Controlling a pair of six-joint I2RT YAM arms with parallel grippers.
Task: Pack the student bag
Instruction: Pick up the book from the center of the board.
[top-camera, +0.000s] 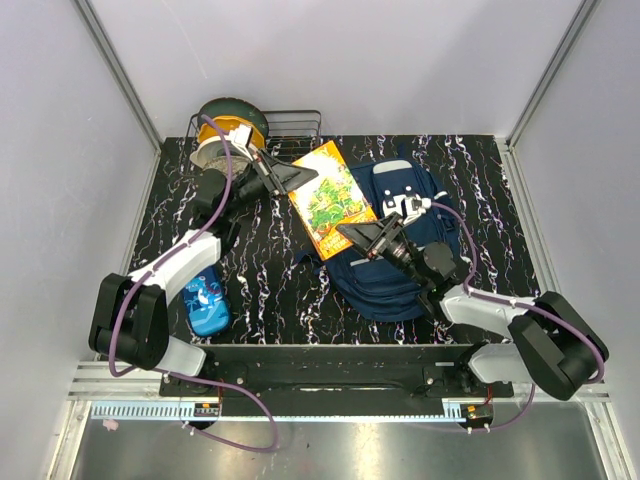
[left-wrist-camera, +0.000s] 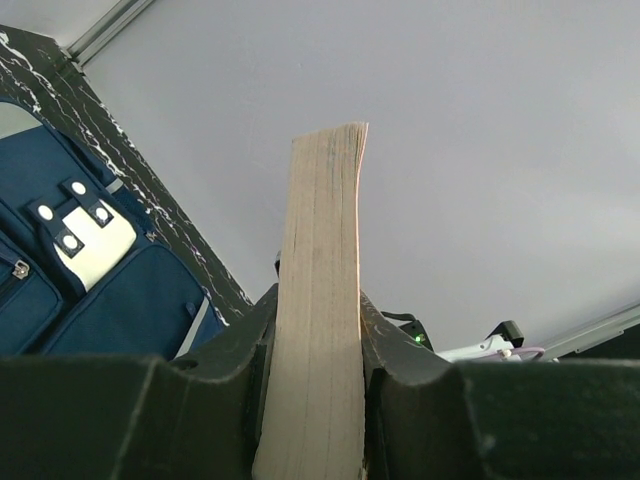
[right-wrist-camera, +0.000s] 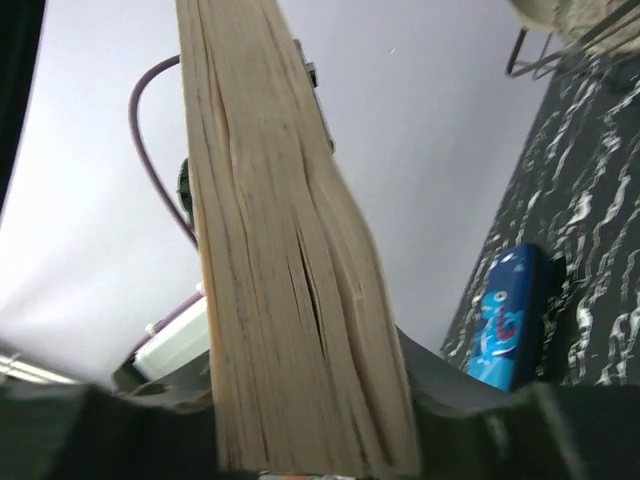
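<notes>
Book is clamped at opposite edges by L pincer and R pincer, prob. to be steadied over student bag.

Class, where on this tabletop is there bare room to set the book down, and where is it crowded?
Bare table lies between the pencil case and the student bag, and from the bag's right side to the table's right edge. Crowded: the back left by the wire rack, and over the bag, where both arms meet at the book.

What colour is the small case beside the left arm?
Small case: bright blue, cartoon print; right wrist view.
</notes>
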